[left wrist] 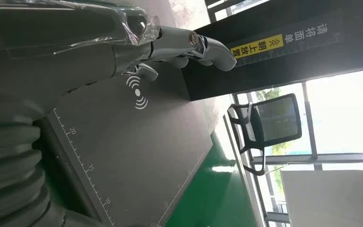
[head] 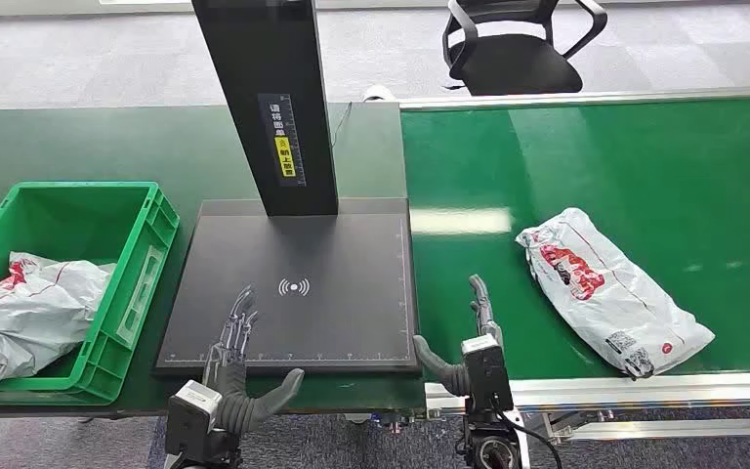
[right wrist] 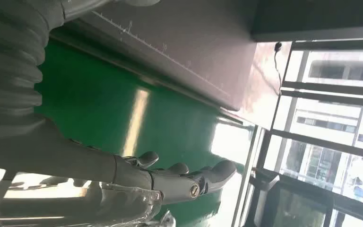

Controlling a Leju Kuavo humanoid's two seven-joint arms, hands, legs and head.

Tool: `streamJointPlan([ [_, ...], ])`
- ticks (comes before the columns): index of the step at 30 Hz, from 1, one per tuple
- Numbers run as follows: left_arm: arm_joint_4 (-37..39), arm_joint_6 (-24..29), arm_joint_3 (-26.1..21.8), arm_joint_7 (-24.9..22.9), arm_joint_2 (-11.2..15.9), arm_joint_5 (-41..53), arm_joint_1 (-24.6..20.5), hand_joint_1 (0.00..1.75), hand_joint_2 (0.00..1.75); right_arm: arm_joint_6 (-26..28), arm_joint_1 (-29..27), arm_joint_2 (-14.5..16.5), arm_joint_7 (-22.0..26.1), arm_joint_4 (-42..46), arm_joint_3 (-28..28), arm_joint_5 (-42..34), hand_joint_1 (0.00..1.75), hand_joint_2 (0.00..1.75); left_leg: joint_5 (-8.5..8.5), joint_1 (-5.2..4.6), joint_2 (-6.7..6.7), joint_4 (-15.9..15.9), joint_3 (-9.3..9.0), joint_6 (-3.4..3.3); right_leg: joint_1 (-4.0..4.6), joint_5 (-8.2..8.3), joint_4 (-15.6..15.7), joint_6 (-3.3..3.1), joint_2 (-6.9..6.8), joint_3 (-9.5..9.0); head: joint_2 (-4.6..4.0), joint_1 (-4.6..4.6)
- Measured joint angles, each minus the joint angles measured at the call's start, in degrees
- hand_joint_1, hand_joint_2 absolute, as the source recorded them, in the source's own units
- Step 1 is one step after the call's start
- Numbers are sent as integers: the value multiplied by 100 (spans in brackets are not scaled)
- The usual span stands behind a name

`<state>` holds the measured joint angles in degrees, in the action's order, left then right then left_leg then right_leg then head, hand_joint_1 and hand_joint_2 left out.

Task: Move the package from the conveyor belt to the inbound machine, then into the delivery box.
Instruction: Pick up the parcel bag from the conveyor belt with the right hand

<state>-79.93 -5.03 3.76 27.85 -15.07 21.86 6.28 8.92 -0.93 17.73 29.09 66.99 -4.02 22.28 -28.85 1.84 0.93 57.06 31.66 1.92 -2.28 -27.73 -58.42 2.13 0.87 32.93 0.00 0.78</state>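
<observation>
A white plastic package (head: 610, 288) with red print lies flat on the green conveyor belt (head: 645, 166), right of centre. The inbound machine, a black scan plate (head: 298, 283) with a dark post (head: 269, 98), stands between belt and box. My right hand (head: 469, 347) hovers open at the belt's near edge, left of the package and apart from it; its fingers (right wrist: 189, 177) are stretched out over the belt. My left hand (head: 239, 366) is open at the plate's near edge, fingers (left wrist: 189, 45) extended over the plate. The green delivery box (head: 142, 264) at the left holds a grey package (head: 29, 313).
A black office chair (head: 518, 44) stands behind the belt. The belt's metal rail (head: 645, 391) runs along its near edge. The box sits on a dark green table (head: 78, 142) beside the scan plate.
</observation>
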Motion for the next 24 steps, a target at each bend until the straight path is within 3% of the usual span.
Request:
streamJointPlan([
  [4,16,-20,36,0,14,0,-25,0,175,347,265,-132,-203,-199,235,150,0,175,0,-1,1,0,0,0,-1,1,0,0,0,-2,0,0],
  [9,44,-57,82,40,43,-50,-70,0,175,720,1286,-663,-418,-1303,873,529,0,175,6,-8,3,5,-4,-9,-9,10,1,4,1,-5,0,0],
  [17,50,-157,87,81,60,-138,-134,0,175,937,3104,-1614,-1601,-3529,1497,1494,0,175,14,-11,-6,6,-3,-14,-12,17,-1,8,0,-5,0,0],
  [20,50,-161,87,81,60,-146,-133,0,175,1059,3401,-1749,-1855,-3927,1529,1768,0,175,14,-10,-7,6,3,-13,-11,16,-1,8,0,-1,0,-1],
  [24,46,-189,87,95,66,-226,-125,0,175,1232,3717,-1862,-2540,-4301,1487,2545,0,175,14,-10,-9,5,10,-14,-11,16,-1,8,-2,1,0,-1],
])
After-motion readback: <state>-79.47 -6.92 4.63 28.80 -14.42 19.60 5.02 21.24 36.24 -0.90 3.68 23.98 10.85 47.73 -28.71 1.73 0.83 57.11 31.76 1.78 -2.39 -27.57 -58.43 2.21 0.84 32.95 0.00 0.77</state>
